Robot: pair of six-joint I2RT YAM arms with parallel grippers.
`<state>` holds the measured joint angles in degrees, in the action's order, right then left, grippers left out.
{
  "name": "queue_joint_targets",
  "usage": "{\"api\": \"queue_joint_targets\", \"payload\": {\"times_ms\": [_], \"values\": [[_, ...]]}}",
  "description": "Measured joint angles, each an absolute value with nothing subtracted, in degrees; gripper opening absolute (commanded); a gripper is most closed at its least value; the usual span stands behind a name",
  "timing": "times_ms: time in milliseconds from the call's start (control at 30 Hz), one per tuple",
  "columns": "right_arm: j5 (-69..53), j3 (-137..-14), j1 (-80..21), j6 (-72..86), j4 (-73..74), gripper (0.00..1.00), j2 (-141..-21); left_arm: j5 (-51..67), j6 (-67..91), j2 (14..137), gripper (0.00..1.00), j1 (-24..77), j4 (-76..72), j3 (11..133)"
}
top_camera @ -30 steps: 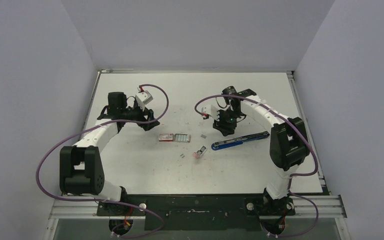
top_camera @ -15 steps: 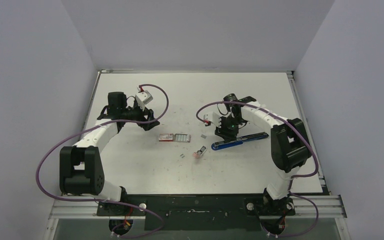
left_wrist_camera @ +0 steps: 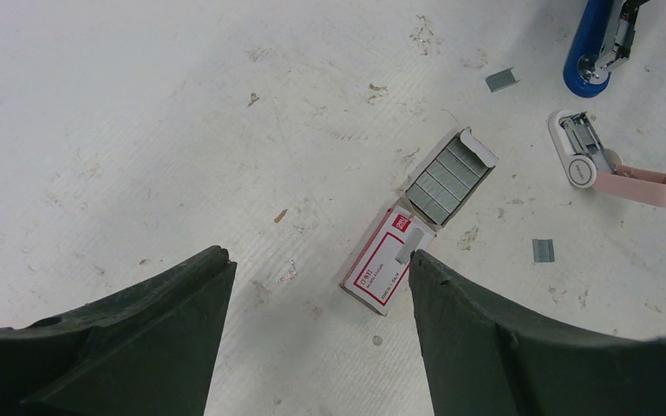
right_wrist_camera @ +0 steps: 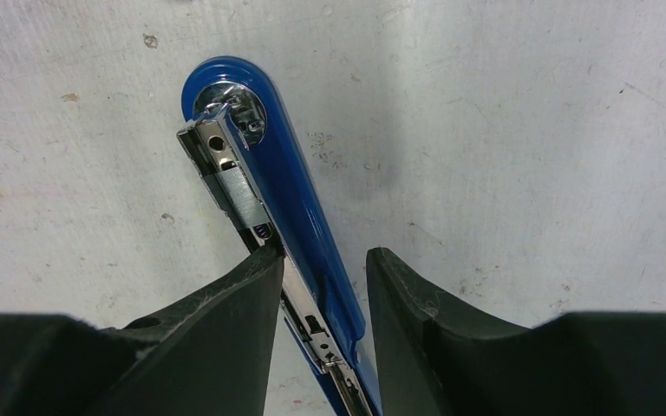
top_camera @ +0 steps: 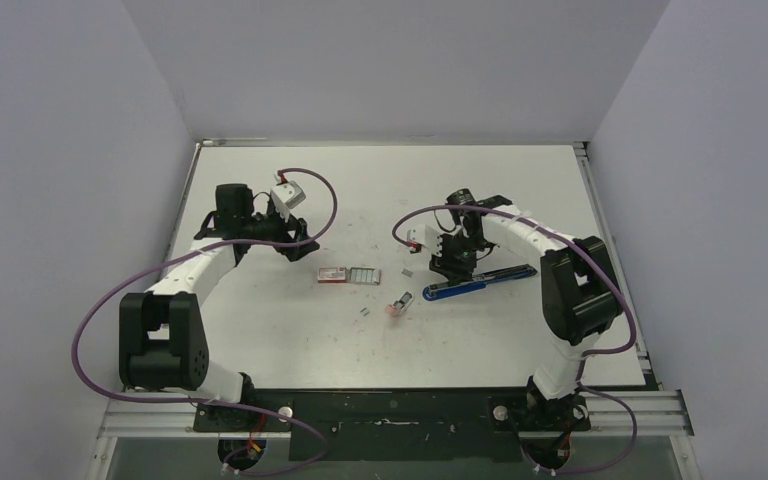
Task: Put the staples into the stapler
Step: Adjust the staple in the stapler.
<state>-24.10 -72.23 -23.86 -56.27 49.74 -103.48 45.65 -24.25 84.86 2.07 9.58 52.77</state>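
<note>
Change: right gripper lowered astride slim blue stapler — part-open, clamp unclear
Left gripper: wide, empty — near red-and-white cardboard staple box
Meaning: steadying stapler for loading

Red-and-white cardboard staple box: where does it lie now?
Top view: the box lies left of centre, between the left hand and the slim blue stapler.

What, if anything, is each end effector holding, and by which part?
The left end effector holds nothing. The right end effector straddles the stapler on its front part; whether it actually grips cannot be told.
</note>
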Motion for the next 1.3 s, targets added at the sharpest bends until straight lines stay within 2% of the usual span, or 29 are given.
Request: {"api": "queue_joint_targets", "payload": {"times_ms": [1300], "values": [[-25.4,-68.8,-29.3,-49.0,41.5,0.41,-102.3,45.6,-24.4,84.9,0.72,1.6,9.6,52.8]]}}
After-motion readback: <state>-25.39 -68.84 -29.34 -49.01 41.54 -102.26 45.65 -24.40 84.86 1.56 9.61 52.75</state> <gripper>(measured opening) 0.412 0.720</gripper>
